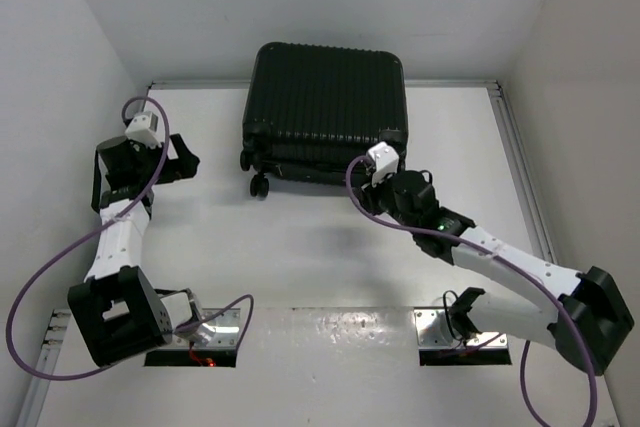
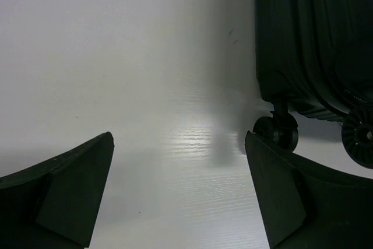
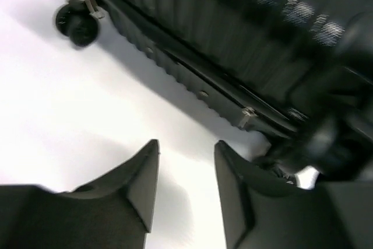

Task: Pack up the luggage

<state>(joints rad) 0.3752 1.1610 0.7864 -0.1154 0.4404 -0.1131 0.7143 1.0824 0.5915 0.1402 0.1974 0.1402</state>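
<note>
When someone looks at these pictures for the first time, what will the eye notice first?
The black ribbed luggage dominates: it lies closed at the far middle of the white table, its wheels at the near left corner. The right gripper hovers by its near edge, jaws apart and empty. The left gripper stands wide open over the table at the left.
</note>
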